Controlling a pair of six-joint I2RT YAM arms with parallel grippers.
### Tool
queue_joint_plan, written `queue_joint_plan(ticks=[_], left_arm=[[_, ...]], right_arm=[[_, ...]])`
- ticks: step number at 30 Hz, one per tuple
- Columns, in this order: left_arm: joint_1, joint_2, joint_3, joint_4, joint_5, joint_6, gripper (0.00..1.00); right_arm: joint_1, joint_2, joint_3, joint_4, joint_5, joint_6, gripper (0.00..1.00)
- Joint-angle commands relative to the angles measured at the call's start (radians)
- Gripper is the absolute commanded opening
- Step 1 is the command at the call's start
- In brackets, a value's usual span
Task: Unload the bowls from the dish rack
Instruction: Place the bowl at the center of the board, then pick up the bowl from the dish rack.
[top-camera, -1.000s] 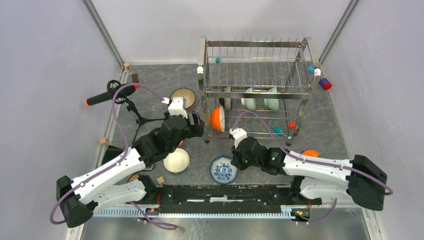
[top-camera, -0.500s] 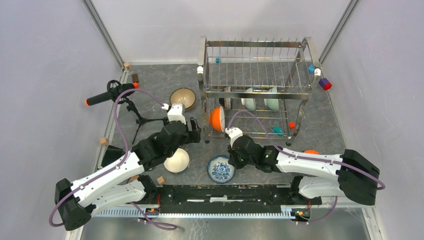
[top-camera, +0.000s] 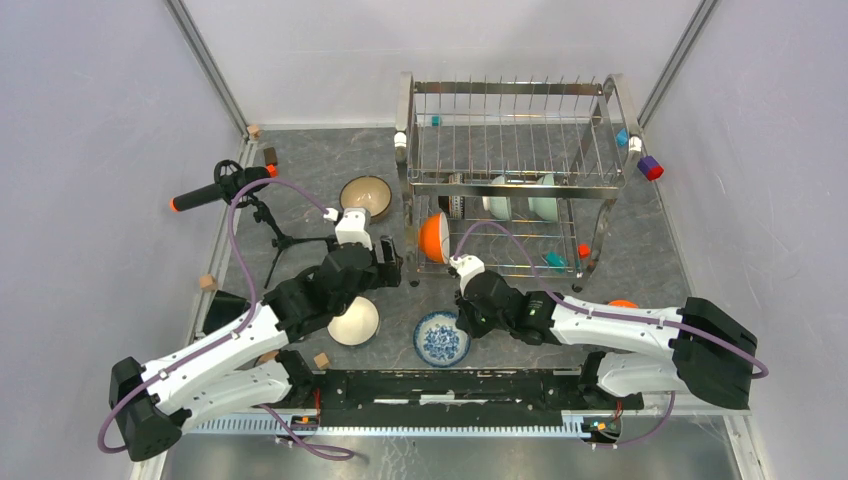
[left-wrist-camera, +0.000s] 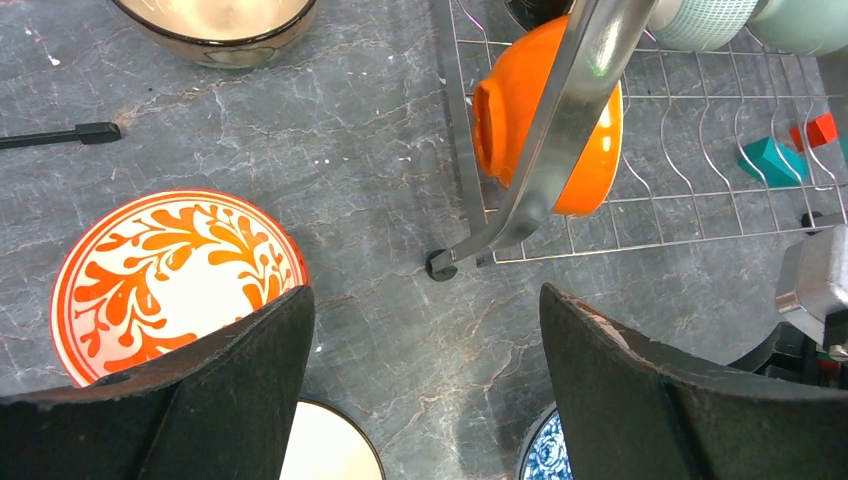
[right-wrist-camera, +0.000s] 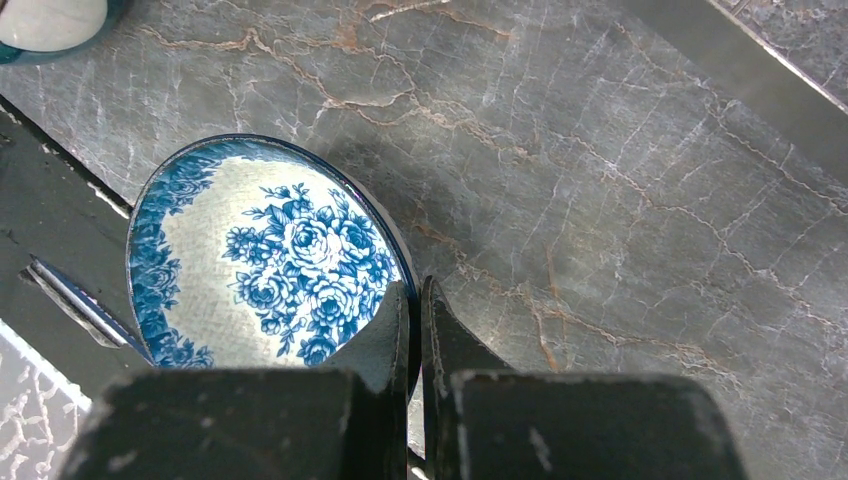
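Observation:
The chrome dish rack (top-camera: 510, 100) stands at the back right. An orange bowl (top-camera: 432, 237) stands on edge at its lower tier's left end, also in the left wrist view (left-wrist-camera: 545, 130). Pale green bowls (top-camera: 545, 198) sit further in. My right gripper (right-wrist-camera: 414, 310) is shut on the rim of the blue-and-white bowl (right-wrist-camera: 270, 255), low at the table's front (top-camera: 442, 340). My left gripper (left-wrist-camera: 425, 320) is open and empty above bare table near the rack's front left foot. A red-patterned bowl (left-wrist-camera: 175, 275), a white bowl (top-camera: 353, 322) and a tan bowl (top-camera: 365, 195) lie on the table.
A black handle with an orange tip (top-camera: 210, 192) and a small black stand lie at the back left. Small wooden cubes (top-camera: 207, 282) sit along the left edge. Teal (left-wrist-camera: 770, 160) and red blocks lie under the rack. An orange object (top-camera: 622, 304) shows by the right arm.
My right gripper has shifted slightly left with the blue-and-white bowl. My left gripper has dropped slightly and shifted a little toward the near side.

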Motion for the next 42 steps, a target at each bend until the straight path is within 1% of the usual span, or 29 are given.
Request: queue_joint_plan(ticks=[1, 2, 7, 12, 14, 17, 19, 23, 25, 28, 30, 32, 35, 37, 39, 42], left_arm=[[-0.007, 0.009, -0.003, 0.019, -0.004, -0.012, 0.89], [-0.008, 0.009, -0.003, 0.018, -0.003, -0.011, 0.89], [-0.011, 0.008, -0.002, 0.017, -0.005, -0.009, 0.89], [-0.015, 0.006, 0.000, 0.013, -0.009, -0.008, 0.89], [-0.018, 0.005, 0.000, 0.010, -0.014, -0.006, 0.89], [-0.026, 0.000, 0.000, 0.006, -0.026, -0.003, 0.89], [-0.031, -0.003, 0.003, 0.002, -0.032, -0.003, 0.89], [-0.044, -0.007, 0.021, -0.024, -0.035, 0.008, 0.90], [-0.047, -0.013, 0.026, -0.026, -0.037, 0.013, 0.90], [-0.047, -0.020, 0.030, -0.028, -0.041, 0.016, 0.91], [-0.047, -0.019, 0.051, -0.041, -0.038, 0.021, 0.91], [-0.047, -0.016, 0.077, -0.051, -0.037, 0.035, 0.91], [-0.047, -0.008, 0.125, -0.068, -0.037, 0.075, 0.91], [-0.047, 0.000, 0.156, -0.061, -0.034, 0.122, 0.91], [-0.047, 0.008, 0.174, -0.026, -0.021, 0.190, 0.91], [-0.048, 0.002, 0.149, 0.101, 0.030, 0.282, 0.91]], right_arm=[[-0.003, -0.005, 0.010, 0.092, -0.030, 0.024, 0.00], [-0.003, -0.006, 0.003, 0.094, -0.031, 0.026, 0.01], [-0.004, -0.023, -0.022, 0.099, -0.020, 0.031, 0.10], [-0.003, -0.038, -0.025, 0.091, -0.017, 0.031, 0.16], [-0.003, -0.043, -0.027, 0.090, -0.017, 0.029, 0.22], [-0.004, -0.060, -0.033, 0.085, -0.017, 0.026, 0.34], [-0.003, -0.077, -0.036, 0.079, -0.008, 0.022, 0.38], [-0.004, -0.155, -0.038, 0.049, 0.037, 0.011, 0.45], [-0.003, -0.216, -0.033, 0.034, 0.089, -0.009, 0.49], [-0.003, -0.318, -0.044, 0.050, 0.180, -0.075, 0.57], [-0.004, -0.377, -0.088, 0.099, 0.263, -0.110, 0.62], [-0.003, -0.423, -0.140, 0.201, 0.293, -0.137, 0.66], [-0.006, -0.411, -0.142, 0.256, 0.324, -0.186, 0.70], [-0.008, -0.409, -0.182, 0.366, 0.350, -0.189, 0.70], [-0.038, -0.429, -0.257, 0.525, 0.311, -0.157, 0.70], [-0.098, -0.409, -0.317, 0.705, 0.241, -0.120, 0.70]])
